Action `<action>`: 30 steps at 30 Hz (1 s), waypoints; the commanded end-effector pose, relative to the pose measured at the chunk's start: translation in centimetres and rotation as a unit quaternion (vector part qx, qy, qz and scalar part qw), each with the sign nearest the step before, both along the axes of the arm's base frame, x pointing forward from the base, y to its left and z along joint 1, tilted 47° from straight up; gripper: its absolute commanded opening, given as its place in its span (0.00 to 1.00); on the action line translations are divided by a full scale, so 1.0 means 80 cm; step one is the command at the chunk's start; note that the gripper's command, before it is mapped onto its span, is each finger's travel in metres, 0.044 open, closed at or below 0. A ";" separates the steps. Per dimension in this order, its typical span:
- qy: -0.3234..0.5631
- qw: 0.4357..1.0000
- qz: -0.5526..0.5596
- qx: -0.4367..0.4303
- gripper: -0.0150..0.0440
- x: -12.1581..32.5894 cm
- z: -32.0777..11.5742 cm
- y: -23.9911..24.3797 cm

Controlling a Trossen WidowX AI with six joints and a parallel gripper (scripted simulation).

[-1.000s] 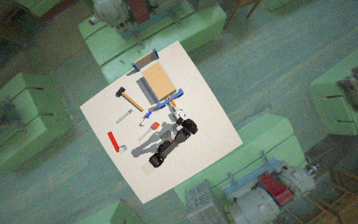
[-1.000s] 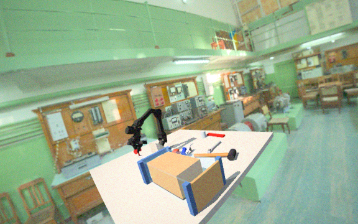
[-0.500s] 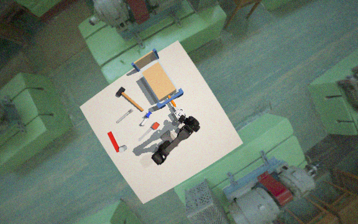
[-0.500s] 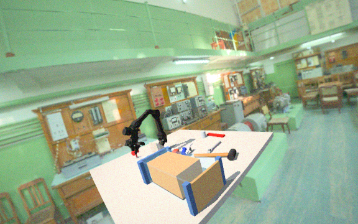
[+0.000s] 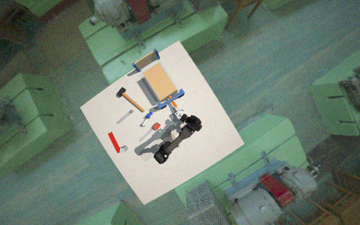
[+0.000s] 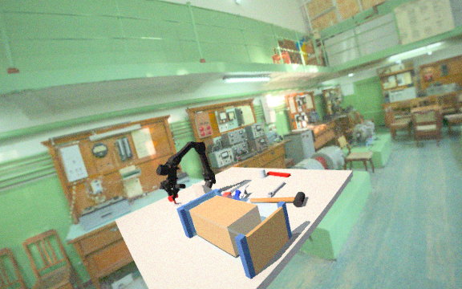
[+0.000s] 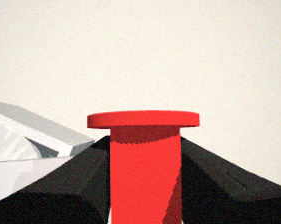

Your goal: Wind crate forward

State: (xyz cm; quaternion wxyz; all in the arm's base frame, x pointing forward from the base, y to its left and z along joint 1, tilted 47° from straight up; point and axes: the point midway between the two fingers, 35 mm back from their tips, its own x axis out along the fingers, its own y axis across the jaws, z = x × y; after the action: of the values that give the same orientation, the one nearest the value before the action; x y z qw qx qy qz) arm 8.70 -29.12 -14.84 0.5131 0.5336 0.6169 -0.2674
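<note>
Winding well means you keep the gripper point(image 5: 184, 117) point(image 6: 172, 196) point(image 7: 141, 144) clamped on the red flanged grip point(image 6: 171, 198) point(image 7: 146, 185); arc level around the winch point(image 5: 180, 112) point(image 7: 36, 132); ease off at crate-to-frame contact.

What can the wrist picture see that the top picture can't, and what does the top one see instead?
Only the wrist view: the red handle with its flat round rim, squeezed between the dark fingers of the tool.

Only the top view: the hammer, the tan crate and the blue frame bar.

Both: the pale winch and the light bench top.
</note>
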 end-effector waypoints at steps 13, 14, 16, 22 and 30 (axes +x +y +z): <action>-0.007 1.000 0.002 -0.008 0.25 0.023 -0.022 -0.017; -0.007 1.000 0.002 -0.009 0.25 0.025 -0.023 -0.018; -0.007 1.000 0.002 -0.009 0.25 0.027 -0.024 -0.019; -0.008 1.000 0.002 -0.009 0.25 0.033 -0.028 -0.023; -0.008 1.000 0.002 -0.009 0.25 0.042 -0.033 -0.027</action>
State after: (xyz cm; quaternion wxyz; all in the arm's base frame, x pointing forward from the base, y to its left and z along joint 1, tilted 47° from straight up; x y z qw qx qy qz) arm 10.80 -31.01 -16.79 0.5145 0.5300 0.6166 -0.2722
